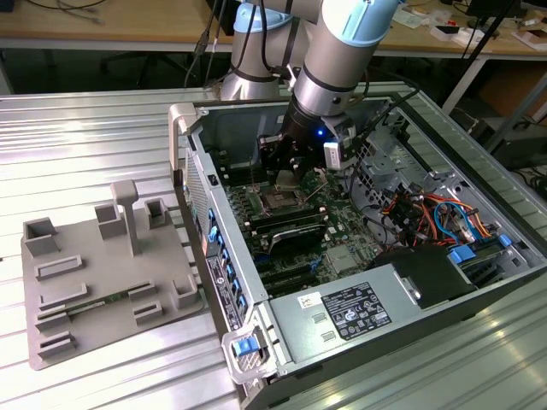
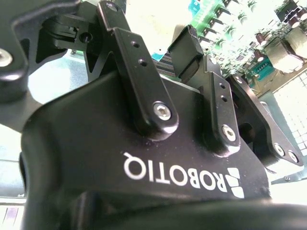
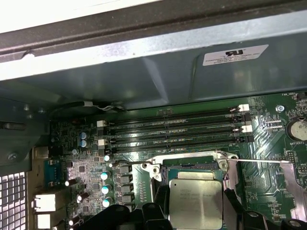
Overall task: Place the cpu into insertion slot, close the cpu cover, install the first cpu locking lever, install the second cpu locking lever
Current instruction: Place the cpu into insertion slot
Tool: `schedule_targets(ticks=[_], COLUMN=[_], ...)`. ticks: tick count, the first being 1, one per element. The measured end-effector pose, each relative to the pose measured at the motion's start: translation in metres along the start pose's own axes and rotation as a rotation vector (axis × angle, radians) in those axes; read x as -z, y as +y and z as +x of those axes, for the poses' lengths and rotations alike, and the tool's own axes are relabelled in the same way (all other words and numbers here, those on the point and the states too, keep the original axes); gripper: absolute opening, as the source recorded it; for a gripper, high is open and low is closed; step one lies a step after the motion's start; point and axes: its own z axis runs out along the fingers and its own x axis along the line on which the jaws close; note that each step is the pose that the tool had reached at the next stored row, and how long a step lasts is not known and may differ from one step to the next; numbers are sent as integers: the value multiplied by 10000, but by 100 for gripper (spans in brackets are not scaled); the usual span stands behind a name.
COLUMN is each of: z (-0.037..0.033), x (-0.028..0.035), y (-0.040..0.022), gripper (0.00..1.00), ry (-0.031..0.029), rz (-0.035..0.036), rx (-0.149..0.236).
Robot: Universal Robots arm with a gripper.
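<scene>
Tool (image 3: 195, 219) is reaching into the one open computer case (image 1: 248, 128) lying on the worktop (image 1: 94, 137). It seems to be clamping the single cpu (image 3: 195, 201) between two dark fingers (image 3: 161, 202), whose tips are running out of frame. That chip is covering most of the insertion slot (image 3: 188, 164), beside four memory slots (image 3: 172, 128) along the board's case-wall edge.

Exterior view: bright, even, table (image 1: 102, 128) gleams | second wrist view: backdrop washed out | first wrist view: dim, the cpu (image 3: 196, 203) pale.

Memory slots (image 3: 172, 129) just beside insertion slot (image 3: 192, 164), case wall (image 3: 144, 76) rising beyond them
</scene>
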Motion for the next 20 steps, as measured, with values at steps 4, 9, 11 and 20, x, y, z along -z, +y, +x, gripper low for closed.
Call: schedule_targets(ticks=[4, 9, 11, 20], z=[0, 0, 0, 0], x=[0, -1, -1, -3], y=[0, 0, 0, 0], gripper=[55, 55, 55, 55], ry=[-3, -5, -6, -11], rz=[0, -1, -1, -3], rx=[-27, -54, -69, -123])
